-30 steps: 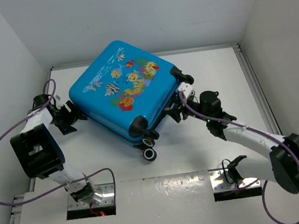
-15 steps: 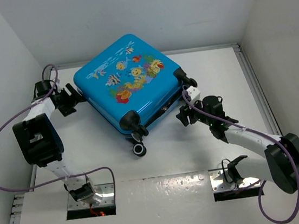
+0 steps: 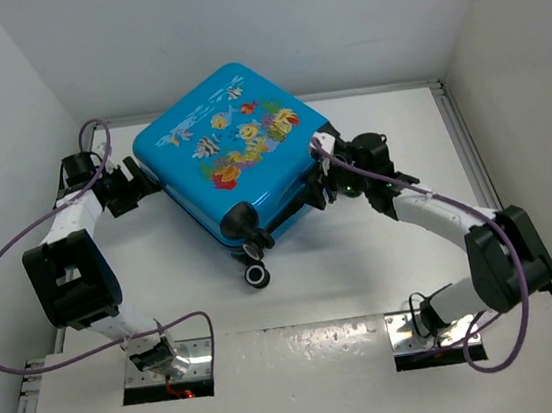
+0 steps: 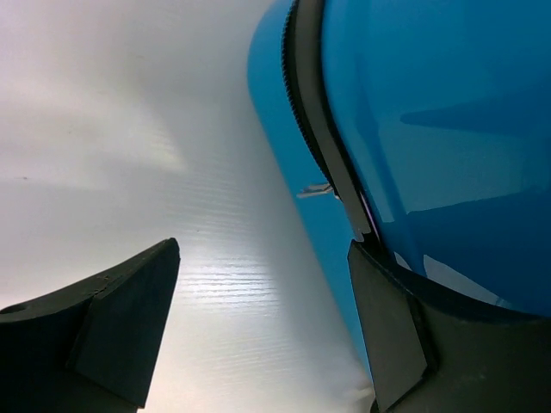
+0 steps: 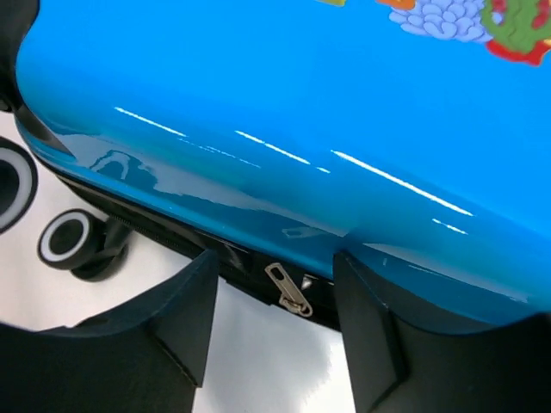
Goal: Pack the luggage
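The luggage point(image 3: 234, 151), bright blue with cartoon fish prints facing up, lies closed at the table's far middle, its black wheels point(image 3: 256, 274) toward the near side. My left gripper point(image 3: 138, 184) is open at its left corner; in the left wrist view point(image 4: 258, 335) one finger point(image 4: 387, 335) rests against the blue shell point(image 4: 430, 129) below the black zipper trim point(image 4: 314, 129). My right gripper point(image 3: 322, 189) is open at the right side. In the right wrist view point(image 5: 271, 318) a metal zipper pull point(image 5: 288, 291) hangs between the fingers, ungripped.
White walls close in the table on the left, back and right. A metal rail point(image 3: 472, 157) runs along the right edge. Two metal base plates point(image 3: 165, 371) sit at the near edge. Purple cables loop from both arms.
The luggage has shifted toward the back and turned slightly. My left gripper moved up along with its corner. My right gripper swung back in to the luggage's right edge at the zipper.
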You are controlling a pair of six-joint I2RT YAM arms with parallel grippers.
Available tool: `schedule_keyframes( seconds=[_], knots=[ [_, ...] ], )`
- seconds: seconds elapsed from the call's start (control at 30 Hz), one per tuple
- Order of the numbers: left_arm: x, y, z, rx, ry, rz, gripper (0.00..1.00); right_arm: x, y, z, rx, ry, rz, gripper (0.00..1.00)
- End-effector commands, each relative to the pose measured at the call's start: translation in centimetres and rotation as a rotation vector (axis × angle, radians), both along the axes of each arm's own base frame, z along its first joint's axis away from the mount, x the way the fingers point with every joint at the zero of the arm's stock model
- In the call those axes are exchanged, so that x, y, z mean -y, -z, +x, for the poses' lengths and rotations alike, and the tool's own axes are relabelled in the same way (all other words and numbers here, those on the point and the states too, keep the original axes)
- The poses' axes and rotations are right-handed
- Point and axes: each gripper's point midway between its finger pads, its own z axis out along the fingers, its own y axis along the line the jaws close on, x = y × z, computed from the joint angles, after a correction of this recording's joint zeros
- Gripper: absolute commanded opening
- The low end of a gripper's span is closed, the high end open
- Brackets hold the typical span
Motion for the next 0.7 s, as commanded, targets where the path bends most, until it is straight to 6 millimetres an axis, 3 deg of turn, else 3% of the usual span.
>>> schedule_keyframes(
  seconds=[0.0,0.07,0.1,0.13,0.23,0.37,0.4,0.5,0.53,0.6,0.63,0.67],
  knots=[
    [1.4,-2.4,0.2,0.087,0.060,-0.020,0.85,-1.6,-0.6,0.2,-0.077,-0.110,0.032,0.53],
    [1.4,-2.4,0.1,0.087,0.060,-0.020,0.85,-2.2,-1.2,0.6,-0.104,-0.118,0.028,0.44],
    [1.0,-2.4,0.1,0.087,0.050,-0.020,0.85,-2.1,0.1,0.4,-0.166,-0.113,0.009,0.40],
    [1.0,-2.7,0.1,0.096,0.050,-0.017,0.85,-2.3,0.2,0.5,-0.185,-0.101,0.010,0.35],
    [0.5,-2.3,-0.1,0.084,0.032,-0.011,0.86,-2.2,1.2,1.3,-0.249,-0.007,0.002,0.32],
    [0.1,-1.9,-0.5,0.079,0.017,-0.005,0.86,-2.5,2.0,0.7,-0.338,0.002,-0.036,0.23],
    [0.1,-1.9,-0.5,0.079,0.016,-0.005,0.86,-2.5,2.2,-0.6,-0.381,-0.043,-0.041,0.20],
    [0.1,-1.9,-0.5,0.081,0.022,0.002,0.86,-0.9,1.4,-1.6,-0.382,-0.110,-0.040,0.10],
    [0.1,-1.9,-0.5,0.081,0.022,0.002,0.86,0.2,1.6,-3.6,-0.447,-0.126,-0.071,0.08],
    [-0.1,-1.9,-0.6,0.086,0.027,0.001,0.86,1.7,0.8,-4.4,-0.324,-0.229,-0.121,0.06],
    [-0.1,-1.9,-0.6,0.086,0.027,0.001,0.86,3.2,1.7,-7.4,-0.432,-0.252,-0.176,0.06],
    [0.0,-2.0,-0.6,0.091,0.040,0.002,0.86,3.9,1.8,-7.5,-0.362,-0.291,-0.219,0.04]
  ],
)
